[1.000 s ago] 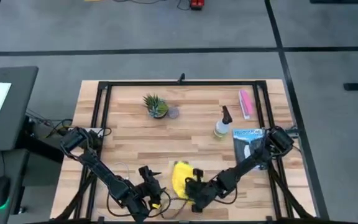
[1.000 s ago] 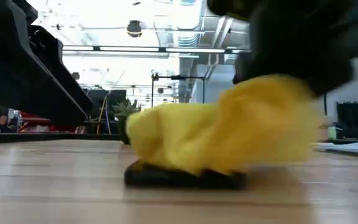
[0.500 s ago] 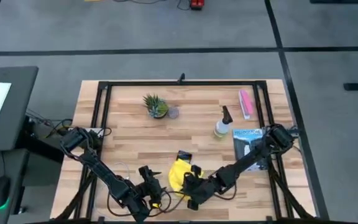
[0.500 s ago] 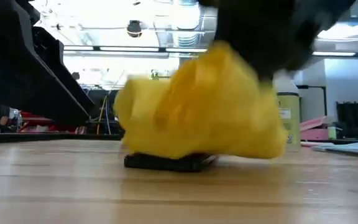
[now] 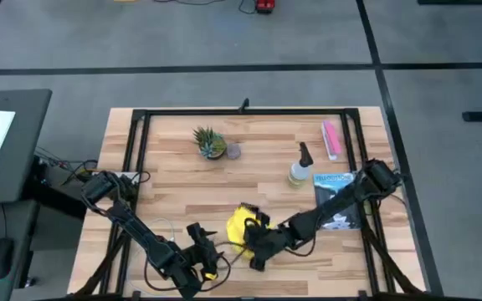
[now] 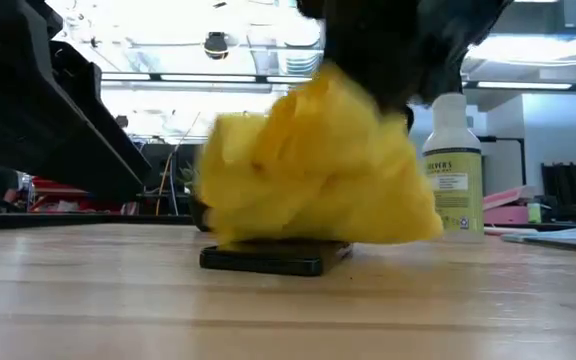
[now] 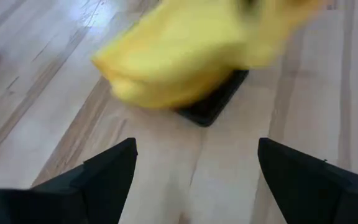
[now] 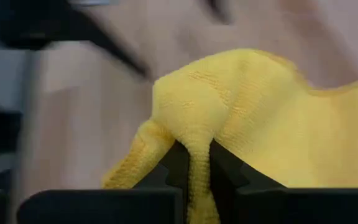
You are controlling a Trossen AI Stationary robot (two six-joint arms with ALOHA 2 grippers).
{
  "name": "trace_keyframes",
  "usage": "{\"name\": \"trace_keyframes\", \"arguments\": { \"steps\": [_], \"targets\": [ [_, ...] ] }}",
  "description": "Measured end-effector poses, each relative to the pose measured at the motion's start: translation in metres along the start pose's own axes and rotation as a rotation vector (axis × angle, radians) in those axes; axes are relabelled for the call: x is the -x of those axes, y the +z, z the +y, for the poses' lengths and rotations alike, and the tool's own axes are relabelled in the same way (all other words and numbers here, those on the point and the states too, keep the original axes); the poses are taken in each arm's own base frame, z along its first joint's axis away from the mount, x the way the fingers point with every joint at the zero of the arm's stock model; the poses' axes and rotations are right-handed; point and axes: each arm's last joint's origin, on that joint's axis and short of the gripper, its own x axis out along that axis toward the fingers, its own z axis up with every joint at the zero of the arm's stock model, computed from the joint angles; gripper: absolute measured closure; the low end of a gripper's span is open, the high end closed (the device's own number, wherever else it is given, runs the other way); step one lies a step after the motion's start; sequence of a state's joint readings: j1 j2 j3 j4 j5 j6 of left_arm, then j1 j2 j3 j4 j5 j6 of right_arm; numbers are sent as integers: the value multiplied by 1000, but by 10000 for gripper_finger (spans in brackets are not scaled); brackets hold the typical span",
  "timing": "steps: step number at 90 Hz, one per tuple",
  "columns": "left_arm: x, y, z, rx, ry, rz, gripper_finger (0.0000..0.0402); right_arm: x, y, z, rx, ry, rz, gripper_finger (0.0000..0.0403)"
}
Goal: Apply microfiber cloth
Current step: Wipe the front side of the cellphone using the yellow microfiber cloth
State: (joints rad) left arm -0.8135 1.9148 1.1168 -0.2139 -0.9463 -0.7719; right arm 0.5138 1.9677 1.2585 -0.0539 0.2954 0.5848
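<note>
The bright yellow microfiber cloth [image 5: 238, 224] lies bunched on a black smartphone [image 6: 273, 259] near the table's front middle and covers most of it. One corner of the phone [image 7: 214, 103] shows in the left wrist view. My right gripper [image 8: 194, 167] is shut on the cloth and reaches in from the table's right. My left gripper [image 7: 194, 149] stands open just left of and nearer than the phone, with nothing between its fingers. My right gripper pinches a raised fold of the cloth [image 8: 196, 144] between its two fingers, several layers gathered together. The fingers slant down from the table's right. The rest of the cloth [image 6: 308, 180] spreads below the hold and rests on the phone's top.
A small potted plant [image 5: 210, 142] and a grey round thing [image 5: 233, 151] stand at the far left. A spray bottle [image 5: 299, 171], a pink packet [image 5: 330, 138] and a blue booklet [image 5: 334, 194] are at the right. A black frame [image 5: 245, 111] runs along the table's edges.
My right gripper has gone toward the table's left and a little toward the far edge, staying shut on the cloth. The cloth has been dragged across the phone's top and has bunched up higher. The phone has shifted toward the far edge and turned.
</note>
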Motion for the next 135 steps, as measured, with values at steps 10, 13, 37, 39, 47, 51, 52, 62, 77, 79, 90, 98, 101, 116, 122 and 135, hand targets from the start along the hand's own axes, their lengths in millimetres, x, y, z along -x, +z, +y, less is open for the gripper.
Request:
{"name": "trace_keyframes", "arguments": {
  "steps": [10, 13, 37, 39, 47, 51, 52, 62, 77, 79, 90, 98, 101, 116, 122, 135],
  "targets": [
    [0, 0, 0, -1, 1, 1, 89, 3, -8, 3, 8, -17, 56, 387],
    [0, 0, 0, -1, 1, 1, 89, 3, -11, 1, 1, -41, 78, 387],
    [0, 0, 0, -2, 0, 1, 89, 7, -19, -20, -51, -332, 89, 387],
    [0, 0, 0, -2, 0, 1, 89, 6, -18, -22, -54, -340, 85, 387],
    [0, 0, 0, -2, 0, 1, 89, 3, -12, -28, -56, -347, 63, 387],
    [0, 0, 0, -2, 0, 1, 89, 1, -7, -29, -50, -332, 42, 387],
    [0, 0, 0, -2, 0, 1, 89, 1, -6, -29, -49, -326, 36, 387],
    [0, 0, 0, -1, 0, 1, 88, -3, 6, -25, -20, -175, 2, 387],
    [0, 0, 0, 0, 0, 0, 88, -3, 8, -13, 7, 33, 44, 387],
    [0, 0, 0, 0, 0, 0, 88, -3, 6, -11, 12, 46, 59, 387],
    [0, 0, 0, 1, 0, 1, 88, 2, -6, -1, 42, 72, 121, 387],
    [0, 0, 0, 1, 0, 1, 88, 4, -15, -2, 39, -21, 151, 387],
    [0, 0, 0, 1, 0, 1, 88, 5, -17, -4, 33, -75, 152, 387],
    [0, 0, 0, 1, 0, 1, 88, 2, -10, -25, 9, -287, 79, 387],
    [0, 0, 0, 1, 0, 1, 88, 0, -5, -32, -4, -303, 72, 387],
    [0, 0, 0, 2, 0, 1, 88, -4, 3, -31, -6, -152, 86, 387]
  ]
}}
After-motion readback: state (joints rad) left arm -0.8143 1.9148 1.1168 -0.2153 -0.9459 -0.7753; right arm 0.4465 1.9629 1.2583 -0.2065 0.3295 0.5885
